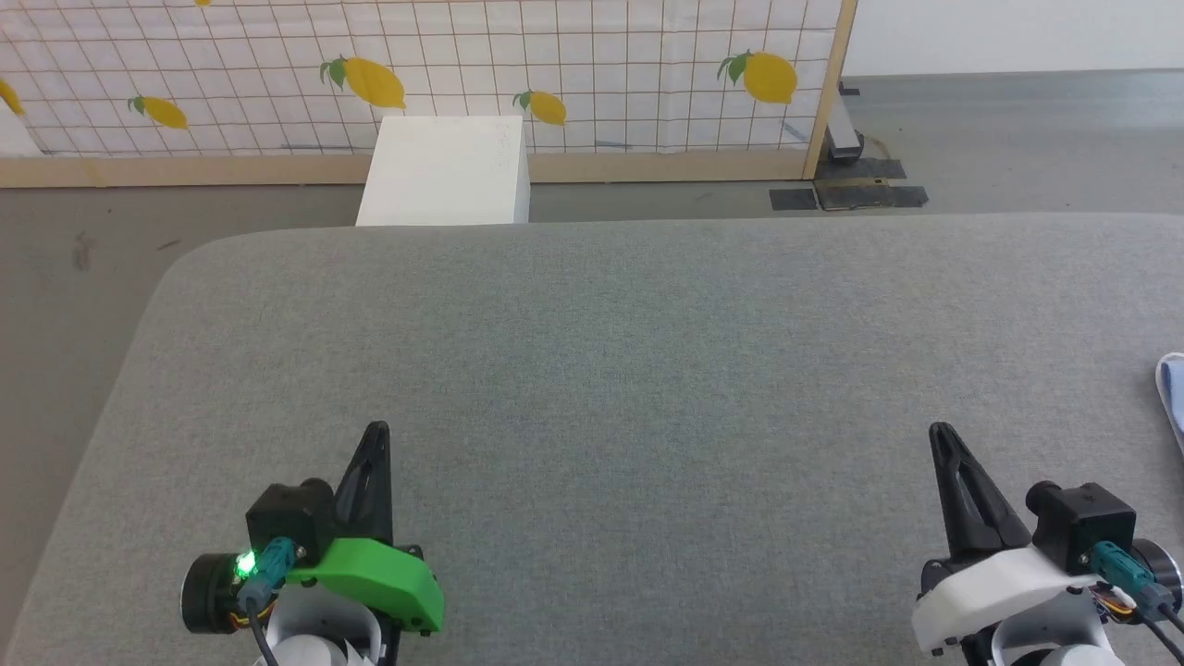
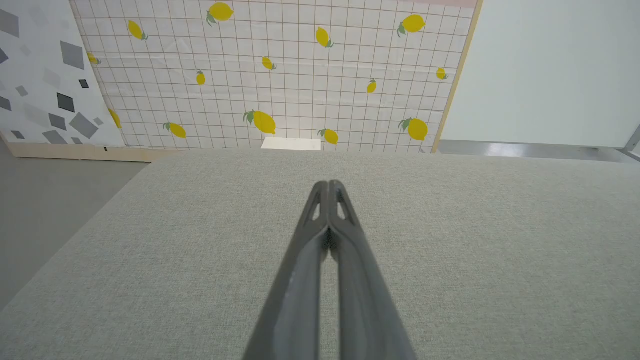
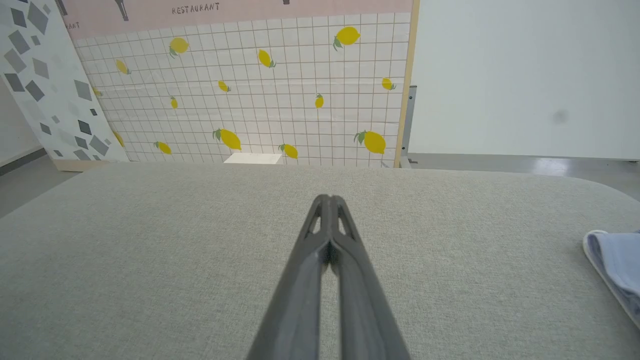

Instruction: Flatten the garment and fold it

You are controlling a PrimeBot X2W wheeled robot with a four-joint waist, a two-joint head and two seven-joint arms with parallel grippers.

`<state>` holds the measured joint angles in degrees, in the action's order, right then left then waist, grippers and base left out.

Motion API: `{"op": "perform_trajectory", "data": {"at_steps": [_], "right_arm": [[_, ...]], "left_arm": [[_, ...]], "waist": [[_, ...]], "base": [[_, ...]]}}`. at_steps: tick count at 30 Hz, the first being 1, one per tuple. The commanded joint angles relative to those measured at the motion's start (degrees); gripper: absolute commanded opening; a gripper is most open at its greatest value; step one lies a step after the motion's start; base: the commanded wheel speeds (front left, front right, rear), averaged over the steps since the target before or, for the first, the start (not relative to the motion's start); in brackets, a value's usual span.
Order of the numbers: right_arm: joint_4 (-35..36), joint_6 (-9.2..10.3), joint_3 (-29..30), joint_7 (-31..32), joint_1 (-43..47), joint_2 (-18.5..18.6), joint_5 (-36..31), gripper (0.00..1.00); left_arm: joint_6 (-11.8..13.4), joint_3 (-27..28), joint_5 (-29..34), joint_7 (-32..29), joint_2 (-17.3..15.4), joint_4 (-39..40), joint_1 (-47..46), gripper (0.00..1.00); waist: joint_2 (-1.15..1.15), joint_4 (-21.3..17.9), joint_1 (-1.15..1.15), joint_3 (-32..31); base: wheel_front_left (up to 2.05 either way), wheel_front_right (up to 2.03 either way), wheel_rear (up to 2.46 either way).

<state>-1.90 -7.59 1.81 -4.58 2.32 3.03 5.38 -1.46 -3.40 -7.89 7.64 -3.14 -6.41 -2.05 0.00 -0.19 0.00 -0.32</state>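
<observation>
Left pincer [image 1: 377,433] and right pincer [image 1: 942,433], both pressed together, point across grey fabric surface [image 1: 592,351] toward a lemon-print screen [image 1: 601,74].

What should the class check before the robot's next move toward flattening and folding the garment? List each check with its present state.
1. Garment found: ok, the garment lies on the table, to the right of the right tool.
2. Garment lying flat: cannot tell, most of it is out of frame.
3. Left tool empty: ok, shut on nothing.
4. Right tool empty: ok, shut on nothing.
5. Right tool open for a grasp: not ok, its fingers are together.
6. Right tool at the garment: not ok, they are apart.
</observation>
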Motion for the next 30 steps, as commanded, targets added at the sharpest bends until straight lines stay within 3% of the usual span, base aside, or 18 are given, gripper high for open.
{"op": "perform_trajectory", "data": {"at_steps": [1,30], "right_arm": [[0.4,0.05,-0.2,0.2,-0.9,-0.1,-0.7,0.0],[1.1,0.07,-0.9,2.2,-1.6,-0.1,-2.8,0.0]], "left_arm": [[0.2,0.3,1.0,-0.3,0.1,0.5,1.0,0.0],[0.8,1.7,4.1,-3.6,0.2,3.2,1.5,0.0]], "waist": [[0.0,0.0,0.0,0.0],[0.0,0.1,0.0,0.1]], "base": [[0.0,0.0,0.0],[0.0,0.0,0.0]]}}
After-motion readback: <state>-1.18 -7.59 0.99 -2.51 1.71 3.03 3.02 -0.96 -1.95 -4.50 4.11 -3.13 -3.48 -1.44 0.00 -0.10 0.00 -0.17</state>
